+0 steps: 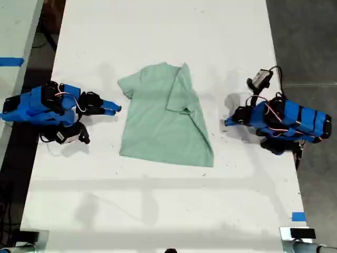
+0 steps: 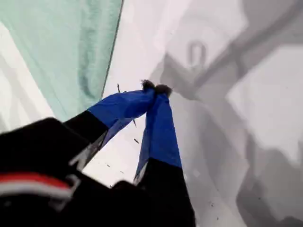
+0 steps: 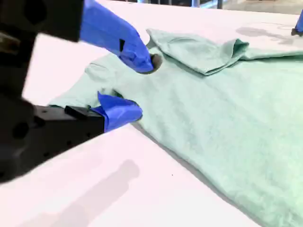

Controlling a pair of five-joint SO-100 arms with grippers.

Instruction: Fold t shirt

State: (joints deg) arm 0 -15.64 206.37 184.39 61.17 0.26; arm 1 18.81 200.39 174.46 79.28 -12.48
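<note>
The pale mint-green t shirt [image 1: 158,126] lies flat on the white table [image 1: 158,211], with the sleeve side toward the exterior view's right folded in over the body. My second gripper [image 1: 111,109] is on the exterior view's left, just off the shirt's edge below the spread sleeve. It stands open [image 3: 137,85] with bare table under its fingertips and nothing between them. My first gripper [image 1: 227,122] is on the exterior view's right, a short way off the shirt. Its tips are shut together [image 2: 156,87] over bare table, beside the shirt's edge [image 2: 61,47].
Dark floor runs along both long table edges in the exterior view. Blue tape [image 1: 298,216] marks the table toward that view's lower right, and another strip [image 1: 10,61] lies on a second surface at its left. Cables hang off both arms.
</note>
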